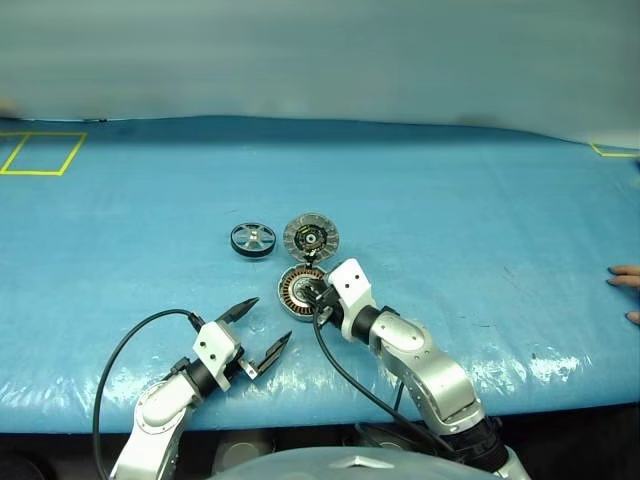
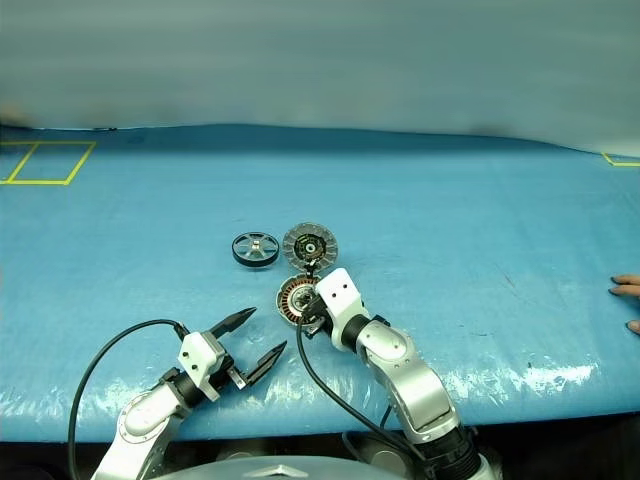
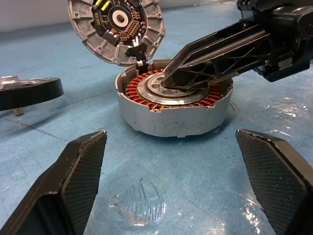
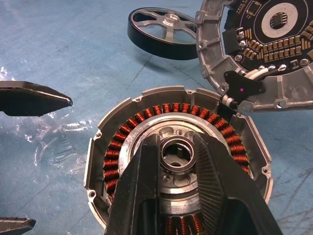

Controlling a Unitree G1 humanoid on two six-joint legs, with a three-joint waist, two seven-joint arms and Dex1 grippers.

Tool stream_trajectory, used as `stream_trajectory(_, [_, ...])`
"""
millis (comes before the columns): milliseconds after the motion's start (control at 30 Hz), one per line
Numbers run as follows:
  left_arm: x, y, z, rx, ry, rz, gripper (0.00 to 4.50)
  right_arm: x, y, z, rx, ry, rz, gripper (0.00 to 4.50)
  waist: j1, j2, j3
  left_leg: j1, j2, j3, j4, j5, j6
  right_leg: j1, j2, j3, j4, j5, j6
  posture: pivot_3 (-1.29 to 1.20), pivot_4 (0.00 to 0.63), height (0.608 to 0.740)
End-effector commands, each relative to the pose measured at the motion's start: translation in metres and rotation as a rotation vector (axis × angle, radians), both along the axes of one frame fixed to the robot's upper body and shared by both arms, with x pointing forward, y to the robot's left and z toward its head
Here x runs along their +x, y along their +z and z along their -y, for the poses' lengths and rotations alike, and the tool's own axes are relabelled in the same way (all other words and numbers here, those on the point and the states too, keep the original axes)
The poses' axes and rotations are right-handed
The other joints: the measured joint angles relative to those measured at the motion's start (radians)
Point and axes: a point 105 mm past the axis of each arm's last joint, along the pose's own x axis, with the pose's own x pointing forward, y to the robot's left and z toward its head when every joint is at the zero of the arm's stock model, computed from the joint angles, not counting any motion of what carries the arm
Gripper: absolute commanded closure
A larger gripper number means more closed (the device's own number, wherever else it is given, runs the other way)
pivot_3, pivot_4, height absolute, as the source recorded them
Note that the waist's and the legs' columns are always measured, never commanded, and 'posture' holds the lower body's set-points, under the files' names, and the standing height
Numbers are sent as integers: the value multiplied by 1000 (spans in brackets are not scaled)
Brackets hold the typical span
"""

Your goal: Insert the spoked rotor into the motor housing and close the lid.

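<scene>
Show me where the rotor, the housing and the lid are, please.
rotor (image 1: 253, 240), left eye view, on its silver hub.
housing (image 3: 146, 119), left wrist view, on its grey outer wall.
lid (image 4: 288, 95), right wrist view, on its grey rim.

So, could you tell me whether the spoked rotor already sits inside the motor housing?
No, the spoked rotor lies on the table beside the motor housing.

Head stereo pair looking forward and down over the blue worktop (image 1: 450, 200), left wrist view low and level, right wrist view close above, all sharing the motor housing (image 4: 176, 171) mid-frame
</scene>
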Motion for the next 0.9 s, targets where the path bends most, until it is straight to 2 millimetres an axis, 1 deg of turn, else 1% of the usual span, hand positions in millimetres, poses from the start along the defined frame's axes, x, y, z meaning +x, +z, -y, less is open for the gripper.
stream_trajectory(33, [0, 12, 4, -23, -11, 46, 0, 0, 5, -5, 14, 19, 19, 3847, 0, 0, 0, 0, 0, 0, 0, 0, 0, 0, 0, 0, 0, 0, 0, 0, 150, 740])
stream_trajectory(167, [0, 12, 4, -26, -11, 42, 0, -1, 5, -7, 14, 28, 13, 3847, -1, 0, 0, 0, 0, 0, 0, 0, 0, 0, 0, 0, 0, 0, 0, 0, 150, 740])
stream_trajectory(400, [-1, 11, 4, -29, -8, 34, 0, 0, -2, -6, -4, 19, -10, 3847, -1, 0, 0, 1, 0, 0, 0, 0, 0, 0, 0, 0, 1, 0, 0, 0, 150, 740])
stream_trajectory(467, [-1, 10, 4, -31, -8, 31, 0, 0, -1, -5, -1, 14, -10, 3127, -1, 0, 0, 1, 0, 0, 0, 0, 0, 1, 0, 0, 1, 0, 0, 0, 150, 740])
stream_trajectory(500, [-1, 10, 5, -31, -8, 29, 0, 0, 1, -4, 2, 14, -6, 2844, 0, 0, 0, 1, 0, 0, 0, 0, 0, 1, 0, 0, 1, 0, 0, 0, 150, 740])
stream_trajectory(533, [-1, 10, 5, -32, -8, 29, 0, -2, 7, -3, 14, 20, 4, 2548, 0, 0, 0, 1, 0, 0, 0, 0, 0, 1, 0, 0, 1, 0, 0, 0, 150, 740])
stream_trajectory(667, [-2, 10, 5, -34, -8, 26, 0, -10, 30, 0, 81, 41, 25, 2548, 1, 0, 0, 1, 0, 0, 0, 0, 0, 1, -1, 0, 1, 0, 0, 0, 150, 740])
stream_trajectory(733, [-1, 9, 4, -33, -7, 25, 0, -19, 45, 3, 100, 62, 38, 2548, 0, 0, 0, 1, 0, 0, 1, 0, 0, 1, -1, 0, 1, 0, 0, 0, 150, 740])
stream_trajectory(800, [-1, 9, 3, -33, -7, 25, 0, -23, 51, 6, 93, 70, 36, 2548, 0, 0, 0, 1, 0, 0, 1, 0, 0, 0, -1, 0, 1, 0, 0, 0, 150, 740])
stream_trajectory(833, [0, 9, 3, -33, -7, 26, 0, -24, 52, 6, 88, 69, 30, 2924, 0, 0, 0, 1, 0, 0, 1, 0, 0, 1, -1, 0, 1, 0, 0, 0, 150, 740])
stream_trajectory(867, [0, 9, 3, -34, -7, 28, 0, -23, 47, 9, 40, 58, 16, 3130, 0, 0, 0, 1, 0, 0, 1, 0, 0, 1, 0, 0, 1, 0, 0, 0, 150, 740])
stream_trajectory(900, [1, 10, 3, -34, -7, 31, 0, -23, 44, 11, 5, 49, 5, 3458, 0, 0, 0, 1, 0, 0, 1, 0, 0, 1, 0, 0, 1, 0, 0, 0, 150, 740])
